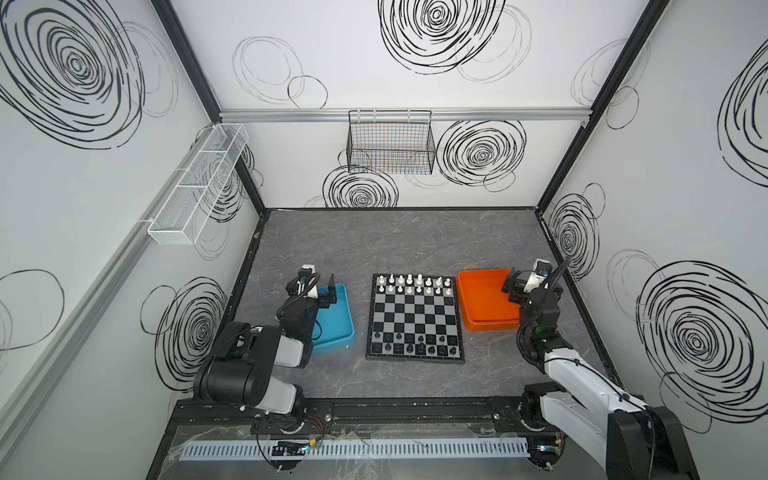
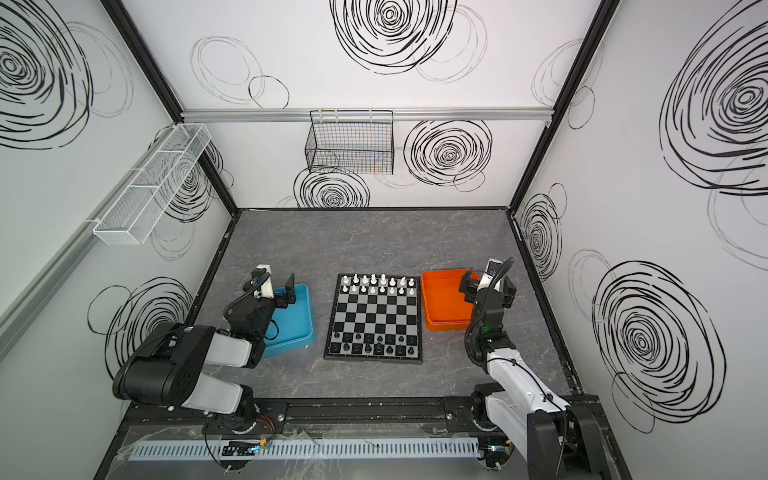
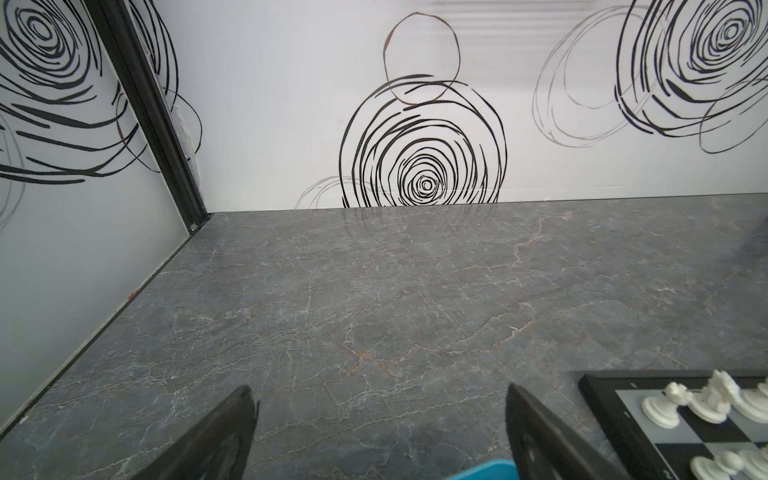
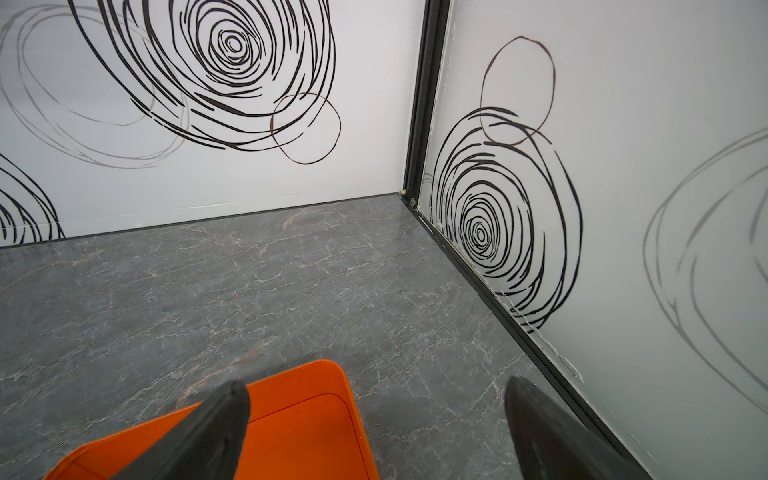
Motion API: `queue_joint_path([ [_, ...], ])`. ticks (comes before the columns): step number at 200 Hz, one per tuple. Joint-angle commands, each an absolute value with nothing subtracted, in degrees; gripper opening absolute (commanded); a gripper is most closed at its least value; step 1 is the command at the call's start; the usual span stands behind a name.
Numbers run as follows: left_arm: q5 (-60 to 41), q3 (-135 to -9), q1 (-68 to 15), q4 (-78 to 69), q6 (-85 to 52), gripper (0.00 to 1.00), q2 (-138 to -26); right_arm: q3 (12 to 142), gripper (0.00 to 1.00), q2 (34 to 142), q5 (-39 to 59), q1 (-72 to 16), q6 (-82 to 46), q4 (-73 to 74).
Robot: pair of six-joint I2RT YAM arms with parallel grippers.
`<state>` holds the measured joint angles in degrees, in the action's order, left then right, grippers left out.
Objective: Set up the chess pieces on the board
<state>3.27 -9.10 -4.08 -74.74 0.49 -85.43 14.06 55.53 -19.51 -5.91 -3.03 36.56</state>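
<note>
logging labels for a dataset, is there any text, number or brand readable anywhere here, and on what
No text can be read in any view.
the board: tiny pale marks on its black frame in the left wrist view, too blurred to read.
blue tray, orange tray: no marking visible.

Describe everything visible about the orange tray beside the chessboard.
The orange tray is a shallow rectangular bin with rounded corners and low walls, apparently smooth plastic. It lies flat on the grey marbled tabletop, just right of the board, a narrow gap between them. The part of its floor that shows is bare; the right arm hides its far right corner. The open right end effector hangs above that corner; contact cannot be judged.
</note>
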Motion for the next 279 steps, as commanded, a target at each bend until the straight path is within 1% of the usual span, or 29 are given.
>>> queue_joint_path([
  [1,3.33,-10.04,-3.7,-79.72,0.8,0.96,-85.63,13.78,1.0,56.98,-18.43,-5.63,-2.9,43.91],
  [28,3.3,-10.04,-3.65,-80.03,0.81,0.96,-85.78,10.84,1.0,57.99,-15.14,-5.61,-1.2,50.88],
  [70,3.16,-10.03,-3.56,-79.72,0.8,0.96,-85.61,7.89,1.0,62.22,-17.46,-5.52,-0.71,57.58],
  [108,3.19,-10.07,-3.56,-79.8,0.81,0.96,-85.69,6.77,1.0,67.26,-17.27,-5.2,-0.58,64.33],
  [163,3.17,-10.06,-3.58,-79.72,0.8,0.96,-85.61,5.76,1.0,76.86,-12.9,-3.82,-0.88,73.29],
  [179,3.21,-10.03,-3.59,-79.72,0.81,0.96,-85.68,6.73,1.0,80.64,-9.17,-2.53,-0.75,74.69],
  [195,3.17,-10.08,-3.53,-79.72,0.8,0.96,-85.62,8.92,1.0,84.7,-5.35,-0.1,-1.66,74.93],
  [213,3.19,-10.02,-3.58,-79.72,0.8,0.96,-85.68,13.61,1.0,84.67,0.96,3.35,-3.82,64.38],
  [279,3.1,-10.08,-3.54,-79.72,0.79,0.96,-85.69,13.21,1.0,84.47,1.08,3.25,-3.6,65.11],
])
